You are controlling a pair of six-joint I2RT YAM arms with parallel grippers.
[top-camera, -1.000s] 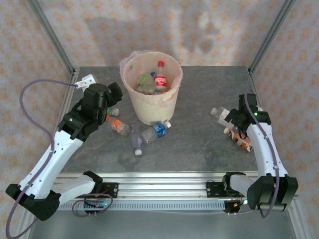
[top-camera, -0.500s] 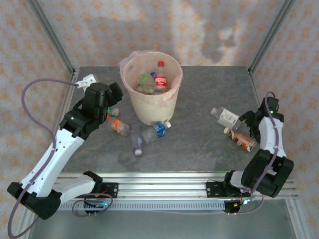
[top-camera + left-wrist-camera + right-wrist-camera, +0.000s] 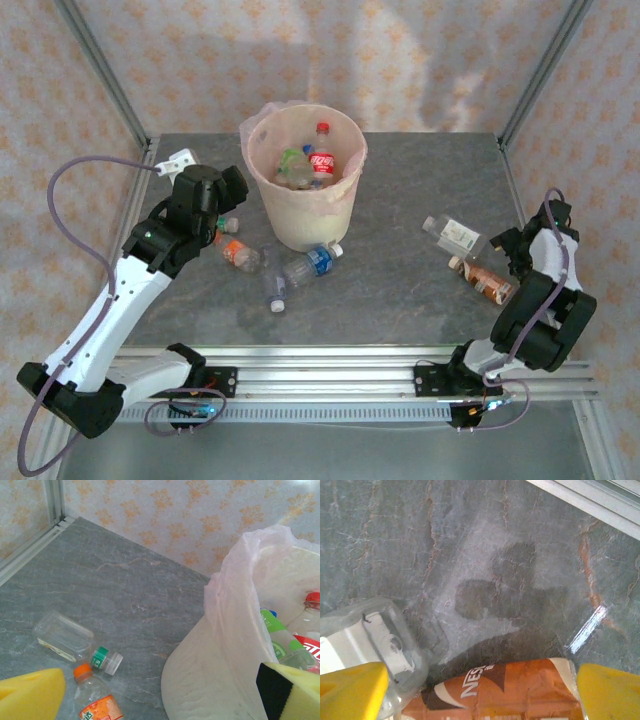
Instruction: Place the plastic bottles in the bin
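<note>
Now that your right arm has pulled back toward 3 o'clock, its tool [image 3: 480, 692] hangs wide open over the brown bottle [image 3: 484, 280], holding nothing. Your left tool [image 3: 228, 188] is wide open and empty beside the bin [image 3: 300, 215] at 12 o'clock. So that bottle is still waiting on the bench [image 3: 400, 290].

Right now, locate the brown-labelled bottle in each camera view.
Top external: brown-labelled bottle lying on its side, right of centre.
Right wrist: the bottle at bottom centre, label facing up.
Shared landmark: the clear square bottle, up-left of it in both.
</note>
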